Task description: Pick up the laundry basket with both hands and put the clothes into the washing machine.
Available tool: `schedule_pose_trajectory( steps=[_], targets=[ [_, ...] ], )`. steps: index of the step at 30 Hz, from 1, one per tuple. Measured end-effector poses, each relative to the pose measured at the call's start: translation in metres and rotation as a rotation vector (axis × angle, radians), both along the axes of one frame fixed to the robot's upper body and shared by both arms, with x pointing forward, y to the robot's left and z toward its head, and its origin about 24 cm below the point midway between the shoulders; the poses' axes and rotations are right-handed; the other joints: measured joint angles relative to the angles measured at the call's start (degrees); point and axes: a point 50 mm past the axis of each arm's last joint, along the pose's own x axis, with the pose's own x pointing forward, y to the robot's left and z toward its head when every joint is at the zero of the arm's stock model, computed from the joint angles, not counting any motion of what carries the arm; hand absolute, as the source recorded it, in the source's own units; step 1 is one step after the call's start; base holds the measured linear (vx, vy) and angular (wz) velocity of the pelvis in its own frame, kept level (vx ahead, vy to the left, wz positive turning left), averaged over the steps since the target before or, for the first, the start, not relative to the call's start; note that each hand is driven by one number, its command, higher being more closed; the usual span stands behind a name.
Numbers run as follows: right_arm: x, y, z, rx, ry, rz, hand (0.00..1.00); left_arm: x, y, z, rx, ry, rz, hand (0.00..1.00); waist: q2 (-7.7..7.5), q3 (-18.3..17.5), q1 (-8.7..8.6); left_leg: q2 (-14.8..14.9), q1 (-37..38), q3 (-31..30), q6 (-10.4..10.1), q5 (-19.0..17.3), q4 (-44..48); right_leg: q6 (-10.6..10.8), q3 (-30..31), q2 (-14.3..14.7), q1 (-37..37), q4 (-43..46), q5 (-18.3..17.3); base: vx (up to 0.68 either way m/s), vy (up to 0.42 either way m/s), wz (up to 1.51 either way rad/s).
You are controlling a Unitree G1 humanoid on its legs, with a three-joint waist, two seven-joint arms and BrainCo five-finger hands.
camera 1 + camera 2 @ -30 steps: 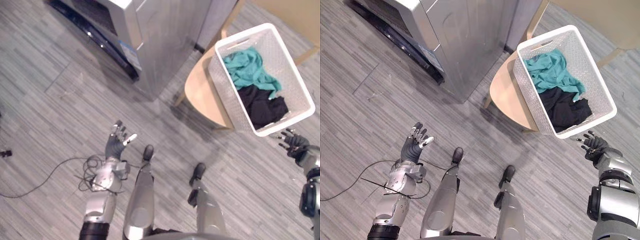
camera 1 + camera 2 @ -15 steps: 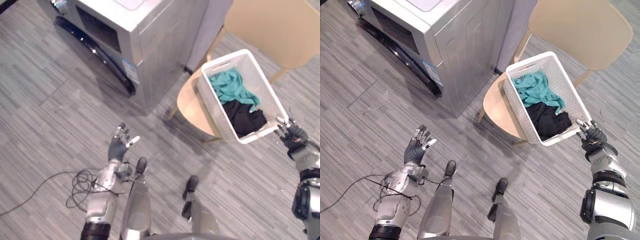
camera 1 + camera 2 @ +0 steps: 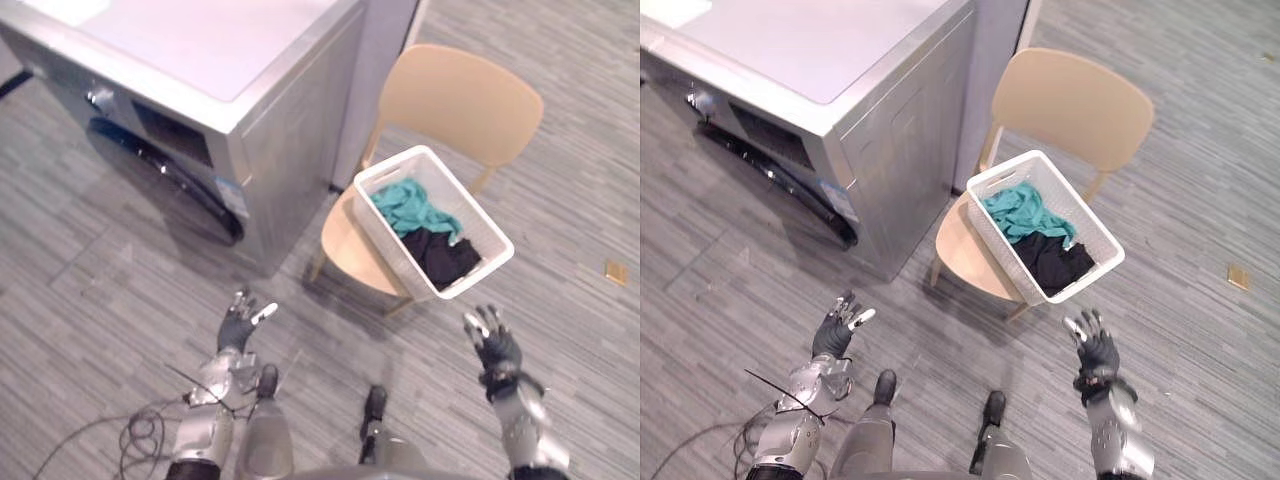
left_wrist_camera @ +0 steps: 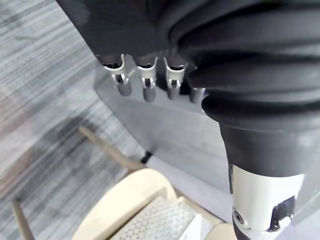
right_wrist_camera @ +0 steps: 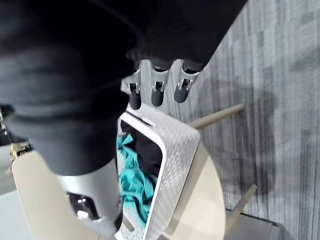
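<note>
At ten o'clock in the head views stands the washing machine (image 3: 200, 90), grey with a flat pale top, and a dark door (image 3: 190, 195) stands out from its front face. Down at seven o'clock the left hand (image 3: 238, 325) is raised over the striped grey floor (image 3: 90, 300), palm down, fingers straight and spread, holding nothing; its wrist view shows the fingers (image 4: 148, 85) straight with the machine's side past them. Just right of the machine, toward one o'clock, is a tan chair (image 3: 455, 105). The white laundry basket (image 3: 390, 240) rests at an angle on its seat, near the middle of the view. It holds a teal garment (image 3: 405, 205) at the end nearer the chair's back and a black garment (image 3: 440, 255) at the end nearer the robot. At five o'clock the right hand (image 3: 495, 350) is lifted with fingers straight and spread, empty, near the basket's closest corner but apart from it.
</note>
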Motion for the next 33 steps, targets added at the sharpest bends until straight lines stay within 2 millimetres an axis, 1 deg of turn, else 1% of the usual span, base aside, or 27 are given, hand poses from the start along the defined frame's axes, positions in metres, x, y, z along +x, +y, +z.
schedule_pose_trajectory(
  steps=[2, 3, 5, 6, 8, 10, 11, 12, 13, 14, 15, 16, 18, 19, 20, 22, 23, 25, 26, 27, 28, 29, 30, 31, 32, 33],
  targets=[
    [-0.02, 0.004, -0.009, -0.015, 0.05, -0.025, 0.0, -0.003, -0.006, -0.01, 0.008, 0.042, -0.011, 0.0, 0.98, -1.0, -0.1, 0.1, 2.2, 1.4, -0.2, -0.6, -0.3, 0.4, 1.2, 0.0, 1.0, 0.5, -0.6, -0.03, 0.018, -0.26],
    [-0.026, 0.005, -0.012, -0.024, 0.067, -0.029, 0.0, -0.005, -0.009, -0.015, 0.007, 0.065, -0.015, 0.0, 1.27, -1.4, -0.16, 0.1, 2.7, 1.7, -0.2, -0.6, -0.6, 0.3, 1.3, -0.1, 1.2, 0.6, -0.7, -0.02, 0.009, -0.21],
    [-0.041, 0.011, -0.021, -0.012, 0.114, -0.051, 0.0, -0.015, -0.017, -0.036, -0.018, 0.162, -0.009, 0.0, 2.2, -3.5, -0.51, 0.1, 4.8, 2.8, -0.3, -0.6, -1.8, 0.3, 2.3, -0.1, 1.9, 0.9, -0.9, -0.01, 0.007, -0.21],
    [-0.044, 0.013, -0.022, -0.007, 0.121, -0.058, 0.0, -0.019, -0.018, -0.042, -0.022, 0.188, -0.005, 0.0, 2.42, -3.7, -0.8, 0.2, 5.4, 3.1, -0.3, -0.6, -1.9, 0.3, 2.6, -0.1, 2.2, 1.0, -1.0, -0.01, 0.007, -0.21],
    [-0.052, 0.019, -0.034, 0.001, 0.169, -0.081, 0.0, -0.033, -0.021, -0.064, -0.019, 0.301, 0.005, 0.0, 3.24, -4.6, -1.83, 0.2, 7.4, 3.9, -0.3, -0.6, -2.3, 0.2, 2.9, -0.1, 3.5, 1.1, -1.3, 0.0, 0.009, -0.15],
    [-0.062, 0.025, -0.049, 0.006, 0.255, -0.062, 0.0, -0.049, -0.02, -0.084, -0.024, 0.416, 0.035, 0.0, 3.48, -5.2, -2.43, 0.2, 9.7, 4.9, -0.3, -0.6, -3.5, 0.3, 3.9, 0.0, 4.7, 1.0, -1.5, 0.0, 0.012, -0.22],
    [-0.07, 0.029, -0.06, 0.028, 0.313, -0.057, 0.0, -0.064, -0.017, -0.097, -0.025, 0.502, 0.054, 0.0, 3.7, -5.8, -2.89, 0.2, 10.6, 5.3, -0.4, -0.7, -4.0, 0.3, 4.2, 0.0, 5.5, 0.8, -1.5, 0.0, 0.019, -0.22],
    [-0.078, 0.034, -0.07, 0.051, 0.368, -0.049, 0.0, -0.078, -0.015, -0.109, -0.018, 0.585, 0.061, 0.0, 3.87, -6.0, -2.96, 0.1, 11.6, 5.4, -0.4, -1.0, -4.1, 0.3, 4.4, 0.0, 6.4, 0.4, -1.5, 0.0, 0.018, -0.14],
    [-0.083, 0.036, -0.076, 0.064, 0.399, -0.047, 0.0, -0.084, -0.014, -0.114, -0.018, 0.622, 0.069, 0.0, 3.92, -6.0, -2.98, 0.1, 11.8, 5.4, -0.4, -1.0, -4.1, 0.3, 4.4, 0.0, 6.9, 0.1, -1.5, 0.0, 0.0, 0.0],
    [-0.094, 0.044, -0.086, 0.075, 0.472, -0.015, 0.0, -0.092, -0.01, -0.12, -0.012, 0.667, 0.082, 0.0, 4.0, -6.2, -2.96, 0.1, 12.4, 5.0, -0.4, -1.1, -4.2, 0.3, 4.0, 0.0, 7.8, -0.5, -1.5, 0.01, 0.007, 0.12],
    [-0.102, 0.049, -0.095, 0.079, 0.538, 0.02, 0.0, -0.097, -0.004, -0.124, 0.009, 0.703, 0.088, 0.0, 4.18, -6.4, -2.86, 0.1, 13.1, 4.7, -0.4, -1.1, -4.5, 0.3, 3.7, 0.0, 8.7, -0.8, -1.5, 0.02, 0.003, 0.13],
    [-0.105, 0.053, -0.098, 0.084, 0.559, 0.038, 0.0, -0.099, -0.002, -0.125, 0.017, 0.72, 0.089, 0.0, 4.27, -6.4, -2.88, 0.1, 13.5, 4.5, -0.4, -1.1, -4.8, 0.3, 3.6, 0.0, 9.2, -0.8, -1.5, 0.0, -0.009, 0.08],
    [-0.112, 0.064, -0.105, 0.077, 0.621, 0.118, 0.0, -0.11, 0.003, -0.13, 0.054, 0.776, 0.076, 0.0, 4.68, -6.6, -3.02, 0.1, 14.4, 3.3, -0.6, -1.3, -4.9, 0.5, 2.7, 0.1, 11.1, -1.2, -1.7, 0.0, -0.016, 0.17],
    [-0.114, 0.062, -0.106, 0.056, 0.637, 0.146, 0.0, -0.115, 0.006, -0.132, 0.068, 0.799, 0.077, 0.0, 4.85, -6.7, -3.01, 0.0, 14.6, 2.3, -0.7, -1.3, -4.8, 0.6, 2.0, 0.1, 12.0, -1.3, -2.0, 0.04, -0.022, 0.47],
    [-0.115, 0.061, -0.109, 0.038, 0.656, 0.189, 0.0, -0.121, 0.009, -0.134, 0.067, 0.827, 0.096, 0.0, 5.34, -6.5, -2.92, 0.0, 14.3, 0.8, -0.7, -1.3, -4.7, 0.5, 0.6, 0.0, 12.7, -1.2, -2.4, 0.04, -0.038, 0.68],
    [-0.111, 0.059, -0.111, 0.012, 0.672, 0.232, 0.0, -0.125, 0.014, -0.134, 0.063, 0.835, 0.138, 0.0, 5.42, -6.5, -2.9, 0.1, 12.8, -2.6, -1.5, -0.7, -4.5, 0.3, -2.4, 0.2, 12.5, 0.2, -3.7, 0.02, -0.055, 0.84],
    [-0.108, 0.06, -0.112, -0.002, 0.675, 0.255, 0.0, -0.126, 0.016, -0.134, 0.064, 0.837, 0.151, 0.0, 5.61, -6.3, -2.87, 0.1, 11.2, -5.0, -2.3, -0.1, -3.9, 0.1, -4.7, 0.3, 12.3, 1.6, -4.8, 0.01, -0.057, 0.87],
    [-0.107, 0.057, -0.113, -0.026, 0.688, 0.281, 0.0, -0.127, 0.021, -0.133, 0.047, 0.834, 0.197, 0.0, 5.98, -5.6, -2.62, 0.1, 10.3, -7.9, -2.4, 0.3, -3.0, -0.1, -7.3, 0.3, 12.2, 4.1, -6.7, 0.04, -0.063, 0.88],
    [-0.099, 0.055, -0.113, -0.036, 0.677, 0.286, 0.0, -0.132, 0.024, -0.134, 0.03, 0.838, 0.24, 0.0, 6.33, -5.2, -2.13, 0.1, 9.7, -8.6, -2.1, 0.4, -2.1, -0.4, -7.9, 0.1, 11.1, 6.4, -8.2, 0.01, -0.047, 0.52],
    [-0.095, 0.054, -0.112, -0.042, 0.665, 0.287, 0.0, -0.135, 0.027, -0.134, 0.026, 0.843, 0.258, 0.0, 6.31, -5.2, -1.9, 0.1, 9.2, -8.7, -1.9, 0.2, -1.6, -0.5, -7.9, -0.1, 10.3, 7.7, -8.9, -0.04, -0.028, 0.17],
    [-0.085, 0.052, -0.109, -0.054, 0.639, 0.285, 0.0, -0.145, 0.031, -0.136, 0.016, 0.869, 0.302, 0.0, 6.11, -5.2, -1.61, 0.1, 8.4, -8.5, -1.2, -0.4, -1.3, -0.6, -7.6, -0.6, 9.0, 9.8, -9.9, -0.05, -0.004, -0.08],
    [-0.078, 0.049, -0.107, -0.065, 0.618, 0.282, 0.0, -0.156, 0.032, -0.138, 0.003, 0.905, 0.343, 0.0, 6.29, -5.2, -1.61, 0.2, 7.5, -7.7, -0.9, -0.9, -0.7, -0.4, -6.9, -1.2, 8.2, 10.8, -10.4, -0.03, -0.001, -0.15],
    [-0.076, 0.048, -0.106, -0.067, 0.609, 0.275, 0.0, -0.163, 0.033, -0.139, -0.008, 0.921, 0.364, 0.0, 6.51, -5.0, -1.67, 0.4, 7.3, -7.2, -0.5, -1.2, -0.3, -0.4, -6.5, -1.3, 7.9, 11.1, -10.4, -0.01, 0.0, -0.2],
    [-0.075, 0.043, -0.105, -0.068, 0.604, 0.252, 0.0, -0.177, 0.032, -0.141, -0.03, 0.954, 0.403, 0.0, 6.39, -4.8, -1.83, 0.8, 6.4, -5.3, 0.5, -1.9, 0.9, -0.3, -6.0, -1.7, 7.0, 11.6, -10.5, 0.02, 0.011, -0.14],
    [-0.075, 0.038, -0.104, -0.052, 0.598, 0.208, 0.0, -0.186, 0.03, -0.142, -0.049, 0.981, 0.427, 0.0, 6.53, -4.7, -2.02, 1.1, 5.5, -3.3, 1.1, -2.3, 1.9, -0.1, -5.8, -2.1, 6.6, 11.6, -10.6, 0.02, 0.01, -0.07],
    [-0.076, 0.035, -0.104, -0.038, 0.599, 0.178, 0.0, -0.189, 0.03, -0.142, -0.059, 0.987, 0.442, 0.0, 6.55, -4.6, -2.22, 1.3, 5.1, -2.4, 1.1, -2.4, 2.4, -0.1, -5.8, -2.2, 6.4, 11.6, -10.6, 0.0, 0.0, 0.0]
  ],
)
